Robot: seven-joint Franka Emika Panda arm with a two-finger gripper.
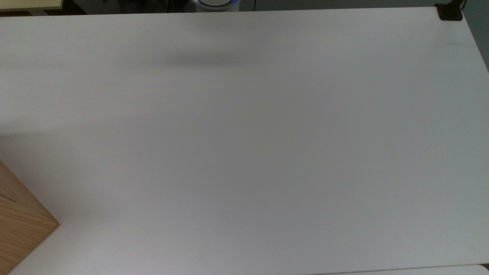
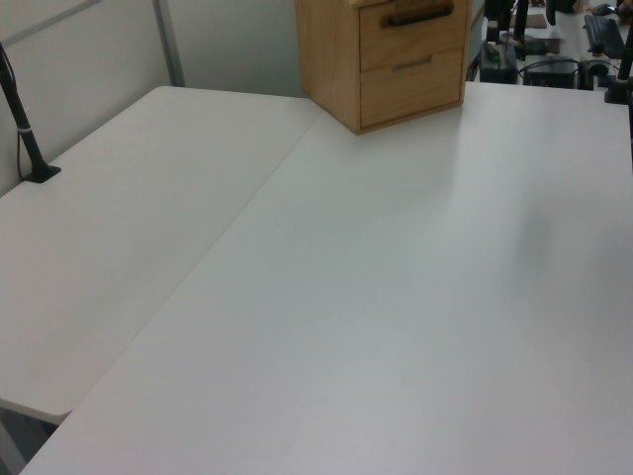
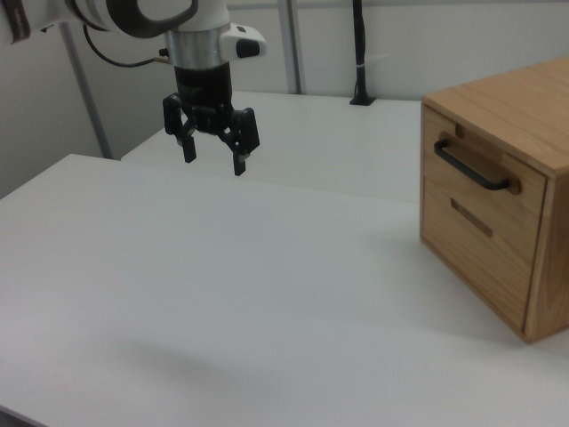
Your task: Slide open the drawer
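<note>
The drawer is the upper one of a pine cabinet at the right view's right, flush with the cabinet front, with a black bar handle. In the left view the same drawer and its handle sit at the top edge. My gripper hangs open above the white table at the right view's upper left, far from the drawer, with nothing between its fingers. A corner of the cabinet shows at the top view's lower left.
A second drawer with a slot pull lies under the first. A black pole is clamped to the adjoining table at the left view's left; its clamp shows at the top view's upper right. Wide bare tabletop separates gripper and cabinet.
</note>
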